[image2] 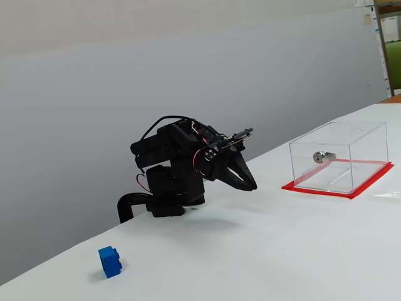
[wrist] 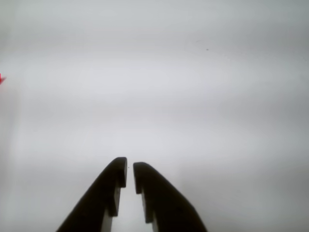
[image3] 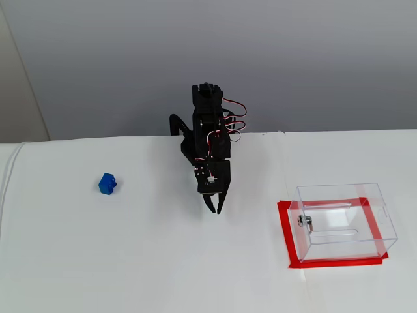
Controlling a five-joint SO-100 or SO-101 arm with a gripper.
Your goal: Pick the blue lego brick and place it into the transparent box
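— Wrist view: soft, hazy, washed to pale grey. Faint horizontal bands across the table [wrist: 193,96]. Gripper [wrist: 130,174] near-black, edges blurred, no detail inside.

— Both fixed views: bright, even, diffuse from above. Sharper than the wrist view. Only a weak, smeared shadow under the arm [image2: 182,169].

— Glare?

— Pale reflections on the clear box [image3: 342,218] walls, small glint on its lock [image2: 324,157]. Blue brick [image2: 110,261] vivid, slight shadow beside it.

Blue lego brick [image3: 108,184] far from transparent box [image3: 343,220]
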